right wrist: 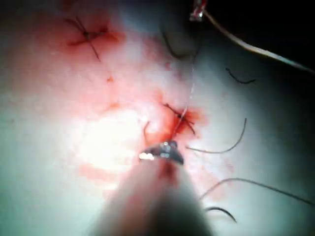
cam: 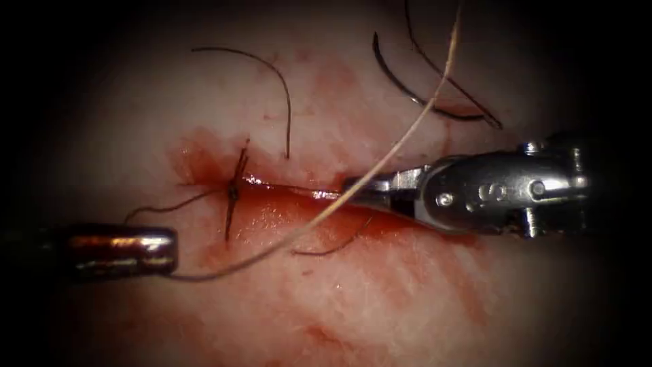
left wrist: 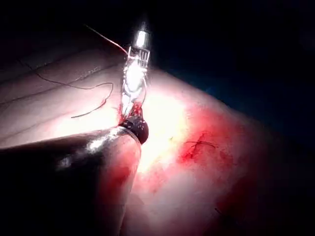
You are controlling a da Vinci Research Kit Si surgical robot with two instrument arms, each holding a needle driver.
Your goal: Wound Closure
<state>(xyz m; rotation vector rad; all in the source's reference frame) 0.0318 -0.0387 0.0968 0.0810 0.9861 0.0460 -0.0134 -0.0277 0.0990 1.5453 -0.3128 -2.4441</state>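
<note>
The cut (cam: 285,204) runs across the tissue (cam: 380,306), wet with red fluid. A dark stitch knot (cam: 233,191) crosses its left end; it is also seen as the stitch (right wrist: 179,118). My right tool (cam: 350,185) lies along the cut, jaws shut on a thin strand that runs taut to the knot. My left tool (cam: 171,250) sits low on the left, shut on the end of a pale thread (cam: 380,163) that sweeps up to the right across the right tool. The curved needle (cam: 407,92) lies free on the tissue at the upper right, held by neither tool.
Loose dark thread ends lie on the tissue: one arc (cam: 275,75) above the cut, one (cam: 339,243) below it. A dark thread runs from the knot to my left tool. An older stitch (right wrist: 88,35) sits farther along. Red fluid stains the tissue below the cut.
</note>
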